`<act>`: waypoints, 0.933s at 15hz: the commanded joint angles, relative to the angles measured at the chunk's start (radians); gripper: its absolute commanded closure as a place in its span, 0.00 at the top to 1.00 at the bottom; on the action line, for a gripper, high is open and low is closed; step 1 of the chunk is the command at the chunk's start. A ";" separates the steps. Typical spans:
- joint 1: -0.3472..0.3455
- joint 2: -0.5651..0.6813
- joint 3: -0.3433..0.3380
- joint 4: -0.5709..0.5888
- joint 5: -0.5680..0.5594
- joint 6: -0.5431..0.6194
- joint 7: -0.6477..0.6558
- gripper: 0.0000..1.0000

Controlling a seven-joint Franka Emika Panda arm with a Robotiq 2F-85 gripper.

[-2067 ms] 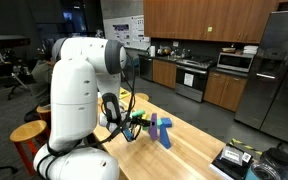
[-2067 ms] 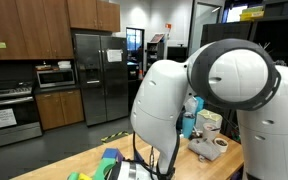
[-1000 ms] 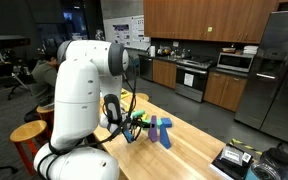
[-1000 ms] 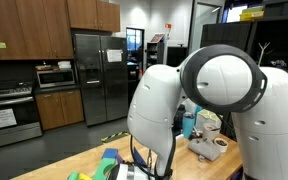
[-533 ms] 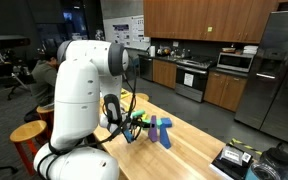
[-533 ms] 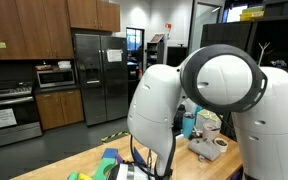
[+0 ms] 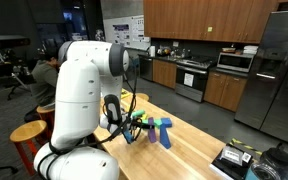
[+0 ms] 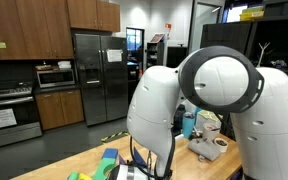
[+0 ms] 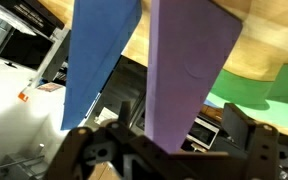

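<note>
In the wrist view a purple block (image 9: 189, 60) stands upright between the jaws of my gripper (image 9: 181, 120). The jaws are open, and a gap shows on each side between the block and the fingers (image 9: 240, 125). Next to it is a blue block (image 9: 99, 50), and a green piece (image 9: 266, 85) lies on the wooden table (image 9: 254, 40). In an exterior view the gripper (image 7: 136, 128) is low over the table beside upright blue blocks (image 7: 164, 133). The purple block is visible there.
The white robot arm (image 8: 214, 100) fills much of an exterior view, with a green thing (image 8: 109, 160) low beside it. Round stools (image 7: 29, 133) stand by the table. Clutter (image 7: 244, 160) lies at the table's end. A stove (image 7: 192, 78) and a fridge (image 7: 279, 70) are behind.
The arm has barely moved. At the blue blocks by the gripper, a greenish top shows that was already there half a second ago.
</note>
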 commanded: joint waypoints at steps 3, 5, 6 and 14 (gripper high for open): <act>-0.039 -0.036 0.015 -0.002 0.009 0.082 -0.007 1.00; -0.045 -0.065 0.018 -0.015 0.018 0.110 -0.007 1.00; -0.046 -0.085 0.020 -0.026 0.022 0.123 -0.005 1.00; -0.031 -0.242 0.032 -0.105 0.051 0.160 -0.006 1.00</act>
